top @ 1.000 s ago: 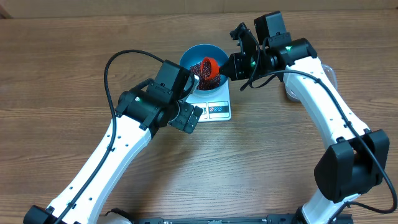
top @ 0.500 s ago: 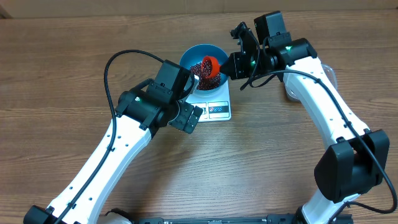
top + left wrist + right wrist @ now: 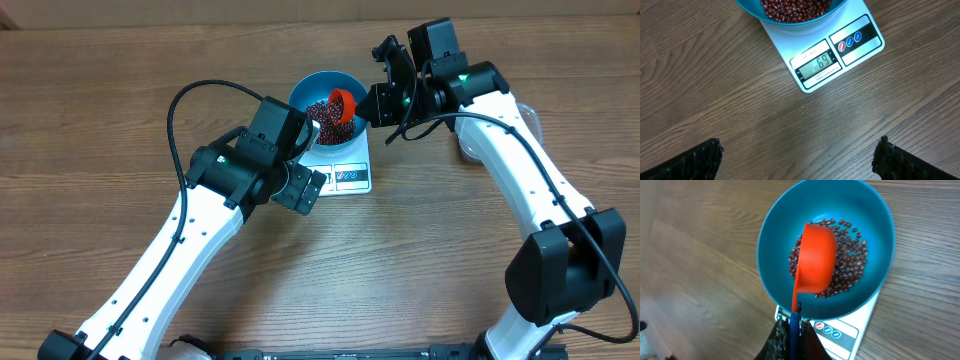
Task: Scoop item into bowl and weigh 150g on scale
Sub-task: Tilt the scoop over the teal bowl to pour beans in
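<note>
Hovering over the bowl: orange scoop, tipped so its rounded back faces the right wrist camera, mouth turned sideways above the beans.
- Right gripper: jaws pressed together on the scoop's thin handle; seen from overhead it comes in from 3 o'clock of the bowl.
- Beans: loose dark red-brown layer across the bowl floor, blue wall bare above it all round. I cannot tell whether any remain in the scoop, as its inside is hidden.
- Bowl: stands on the 12 o'clock end of the scale in the overhead view, its rim overhanging the platform.
- Scale: flat on the wooden table. The display at the 6 o'clock end reads 69, with the button panel beside it.
- Left gripper: jaws spread wide and holding nothing. It hangs above bare table at about 8 o'clock of the scale, touching neither scale nor bowl.
</note>
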### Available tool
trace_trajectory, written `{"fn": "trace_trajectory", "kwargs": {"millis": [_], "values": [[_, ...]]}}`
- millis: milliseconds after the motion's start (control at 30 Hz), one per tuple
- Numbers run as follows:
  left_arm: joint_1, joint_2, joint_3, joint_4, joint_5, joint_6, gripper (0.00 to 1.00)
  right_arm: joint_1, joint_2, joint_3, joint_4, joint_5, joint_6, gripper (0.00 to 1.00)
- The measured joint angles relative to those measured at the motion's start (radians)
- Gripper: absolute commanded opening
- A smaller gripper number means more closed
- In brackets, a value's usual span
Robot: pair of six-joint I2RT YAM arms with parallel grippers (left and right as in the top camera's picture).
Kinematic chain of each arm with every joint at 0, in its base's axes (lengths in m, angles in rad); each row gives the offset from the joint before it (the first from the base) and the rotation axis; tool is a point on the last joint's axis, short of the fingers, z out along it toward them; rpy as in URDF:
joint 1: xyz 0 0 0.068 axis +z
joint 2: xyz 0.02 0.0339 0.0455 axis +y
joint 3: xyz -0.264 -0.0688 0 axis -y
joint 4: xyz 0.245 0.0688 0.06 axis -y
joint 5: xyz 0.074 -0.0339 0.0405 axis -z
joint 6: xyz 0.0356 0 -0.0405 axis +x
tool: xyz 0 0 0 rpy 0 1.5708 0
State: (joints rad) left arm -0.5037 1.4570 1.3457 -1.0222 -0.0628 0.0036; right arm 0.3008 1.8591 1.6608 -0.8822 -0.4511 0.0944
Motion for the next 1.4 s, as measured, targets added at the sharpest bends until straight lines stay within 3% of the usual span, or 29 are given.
{"fn": "trace_trajectory", "kwargs": {"millis": [167,400,633,867,1067,1400], "values": [[0.0,0.0,0.0,0.0,0.0,0.0,1.0,0.002,0.0,0.0,0.003,0.048,0.052,0.04],[0.0,0.0,0.0,0.0,0.0,0.0,1.0,0.015,0.0,0.0,-0.001,0.033,-0.008,0.04],[0.0,0.0,0.0,0.0,0.0,0.0,1.0,0.021,0.0,0.0,0.006,0.066,0.036,0.04],[0.0,0.0,0.0,0.0,0.0,0.0,1.0,0.029,0.0,0.0,-0.016,0.061,-0.03,0.04],[0.0,0.0,0.0,0.0,0.0,0.0,1.0,0.03,0.0,0.0,-0.001,0.095,0.025,0.04],[0.0,0.0,0.0,0.0,0.0,0.0,1.0,0.036,0.0,0.0,-0.01,0.076,-0.005,0.04]]}}
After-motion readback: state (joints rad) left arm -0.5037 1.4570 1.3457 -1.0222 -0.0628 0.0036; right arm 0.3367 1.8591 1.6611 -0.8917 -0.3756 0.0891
